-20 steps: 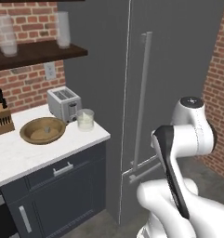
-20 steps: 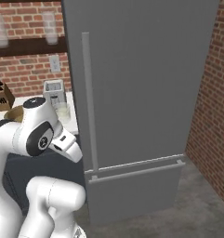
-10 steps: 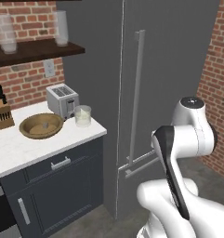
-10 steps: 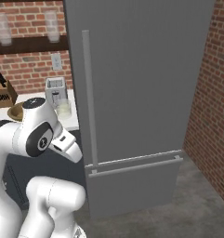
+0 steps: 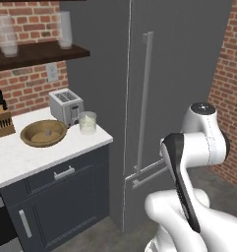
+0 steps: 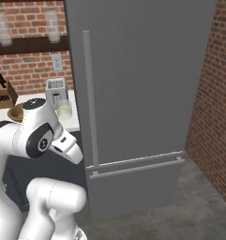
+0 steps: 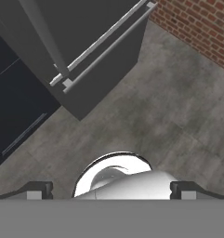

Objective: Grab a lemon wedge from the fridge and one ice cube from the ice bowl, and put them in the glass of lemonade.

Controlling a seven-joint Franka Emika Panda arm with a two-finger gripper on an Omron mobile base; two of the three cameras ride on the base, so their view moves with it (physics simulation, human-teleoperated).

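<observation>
Fridge (image 5: pixel 184 74) shut, both doors closed; tall grey, long vertical bar handle (image 5: pixel 143 103) on upper door, horizontal bar on drawer below. Same fridge (image 6: pixel 142 93) seen from the right side, brick wall (image 6: pixel 213 108) beside it. Lemon wedge not seen, fridge interior hidden.

White desk (image 5: pixel 21 157) left of fridge, over dark cabinets. Ice bowl (image 5: pixel 44 133) brown, wide, near desk middle; ice cube too small to make out. Glass of lemonade (image 5: pixel 87 122) right of bowl, just in front of toaster (image 5: pixel 66 106), near the desk's fridge-side edge. Knife block (image 5: pixel 2 120) at far left. Shelf (image 5: pixel 36 51) above with two tall frosted glasses (image 5: pixel 7 34).

Arm folded low in front of fridge, hand pointed down at grey floor (image 7: pixel 169 121). Jaws spread fully wide, tips at the two bottom corners of hand view, nothing held between. Fridge drawer handle (image 7: pixel 104 42) at upper left of hand view.
</observation>
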